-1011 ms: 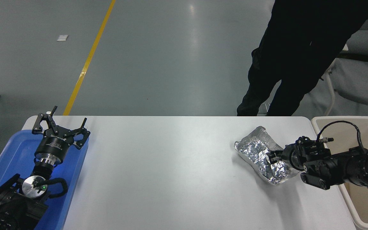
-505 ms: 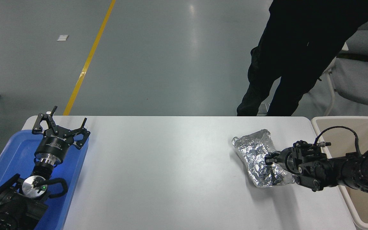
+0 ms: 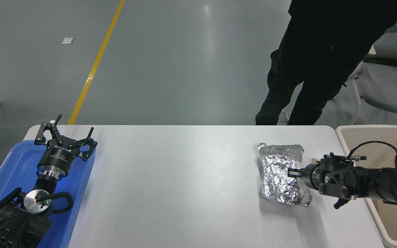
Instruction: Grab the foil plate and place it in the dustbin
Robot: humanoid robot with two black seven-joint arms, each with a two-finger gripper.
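The foil plate (image 3: 278,172) is a crinkled silver tray at the table's right side, its long axis running near to far. My right gripper (image 3: 292,172) comes in from the right edge and is shut on the plate's right rim. I cannot tell whether the plate rests on the table or hangs just above it. The dustbin (image 3: 343,132) is a cream-beige bin standing off the table's right end, partly hidden behind my right arm. My left gripper (image 3: 65,135) is parked open at the lower left.
A blue tray (image 3: 9,165) lies under the left arm at the table's left edge. A person in dark clothes (image 3: 308,69) stands at the far side near the right corner. A grey chair (image 3: 388,89) is behind the bin.
My right gripper has turned with the foil plate in it. The plate has swung from a diagonal lie to a nearly straight near-to-far one. The left arm has not moved.
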